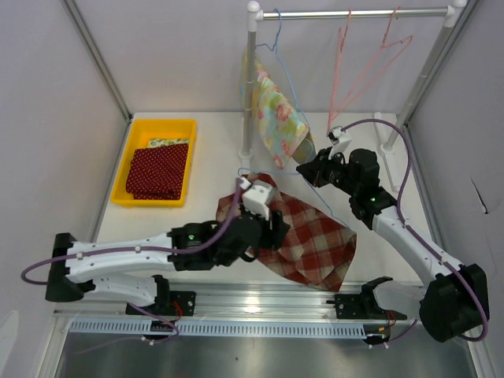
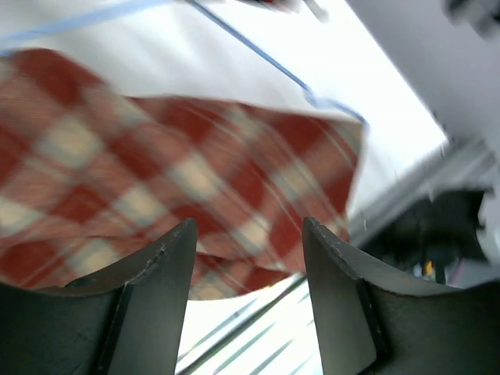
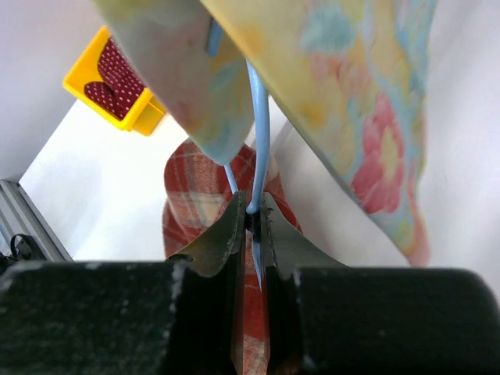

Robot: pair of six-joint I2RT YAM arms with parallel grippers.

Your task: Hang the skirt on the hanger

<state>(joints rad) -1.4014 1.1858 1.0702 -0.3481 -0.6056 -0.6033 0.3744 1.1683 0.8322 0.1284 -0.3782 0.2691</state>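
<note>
- The dark fingers (image 2: pixel 156 289) of my left gripper (image 2: pixel 250 234) fill the bottom of the left wrist view. They stand well apart, with nothing between them.
- Just beyond those tips hangs the red-and-cream checked skirt (image 2: pixel 156 156), up in the air above the white table (image 2: pixel 375 86).
- From above, my left arm runs from its base at the near left corner high above the table to the right. Its wrist ends over the skirt's left edge.
- My right gripper (image 3: pixel 251 211) is pinched tight on the thin light-blue wire hanger (image 3: pixel 262 133). The wire comes up out of the narrow slit between the two pads.
- My right arm rises from its base at the near right corner and reaches forward and left. Its elbow is bent and the gripper points left, just past the skirt's far edge.
- The skirt (image 1: pixel 315 236) hangs in the air between my two arms, with the hanger's wire running along its far side. I cannot tell how much of the wire sits inside the cloth.
- Right behind my right gripper hangs a yellow floral cloth (image 1: pixel 279 118), draped from the metal rail (image 1: pixel 354 13).
- Two pink wire hangers (image 1: pixel 354 79) hang on the same rail, further right.
- At the far left sits a yellow plastic tray (image 1: pixel 157 124) holding a red dotted cloth (image 1: pixel 157 169).
</note>
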